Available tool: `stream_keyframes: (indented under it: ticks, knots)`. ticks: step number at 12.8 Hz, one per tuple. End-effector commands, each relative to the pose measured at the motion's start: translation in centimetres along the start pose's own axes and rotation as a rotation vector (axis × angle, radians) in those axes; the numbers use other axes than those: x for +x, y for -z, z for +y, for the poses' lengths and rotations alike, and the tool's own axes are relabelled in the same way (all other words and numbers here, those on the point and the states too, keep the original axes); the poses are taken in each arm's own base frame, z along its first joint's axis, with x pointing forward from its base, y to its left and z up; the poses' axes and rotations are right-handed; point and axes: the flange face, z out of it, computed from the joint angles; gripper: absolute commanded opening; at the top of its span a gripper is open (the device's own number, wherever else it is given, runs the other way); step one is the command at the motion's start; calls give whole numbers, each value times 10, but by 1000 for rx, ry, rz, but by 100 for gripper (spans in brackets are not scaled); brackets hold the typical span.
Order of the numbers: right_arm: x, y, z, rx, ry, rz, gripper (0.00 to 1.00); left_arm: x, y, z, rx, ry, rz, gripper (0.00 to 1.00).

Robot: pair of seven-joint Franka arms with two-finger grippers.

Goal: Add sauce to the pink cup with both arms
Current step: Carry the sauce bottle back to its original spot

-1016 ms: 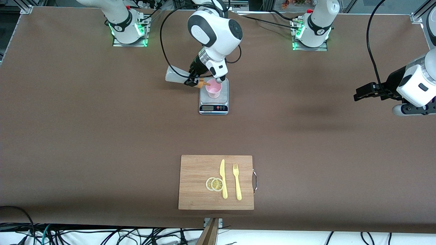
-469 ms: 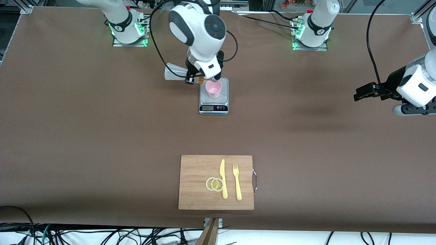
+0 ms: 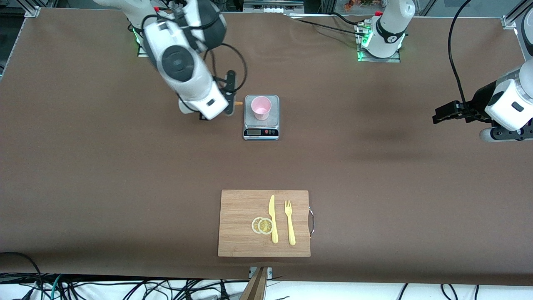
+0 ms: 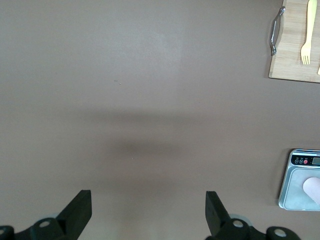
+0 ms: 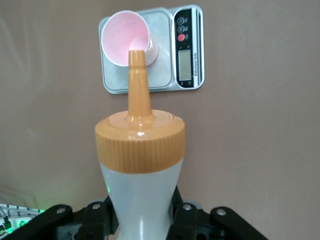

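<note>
Robotics lab bench, not a kitchen. Brown mat-covered table (image 3: pixel 125 175) framed by aluminium rails at its corners. Two white arm bases (image 3: pixel 381 39) with green lights bolted along one edge. Loose black cables (image 3: pixel 125 287) hang under the edge nearest the front camera. Kitchen props staged: digital scale (image 3: pixel 261 125) mid-table, bamboo cutting board (image 3: pixel 237 225) with plastic knife (image 3: pixel 272 218) and fork (image 3: pixel 290 223).
</note>
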Motion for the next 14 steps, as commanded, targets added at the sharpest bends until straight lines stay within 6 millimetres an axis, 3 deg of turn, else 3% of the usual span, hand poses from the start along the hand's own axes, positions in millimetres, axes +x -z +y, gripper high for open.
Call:
stream_keyframes:
  ticks: [1,5,7,11,14]
  knots:
    - [-48,15,24,35,54,153,15,1,5,-2,10,-22,6,100]
    - [-130,18,66,61,86,351,15,1,5,-2,10,-22,6,100]
    - [-171,4,87,81,119,473,15,1,5,-2,10,-22,6,100]
    - [-237,-51,118,129,203,740,15,1,5,-2,10,-22,6,100]
    - [-280,-115,128,129,285,940,15,1,5,-2,13,-22,7,100]
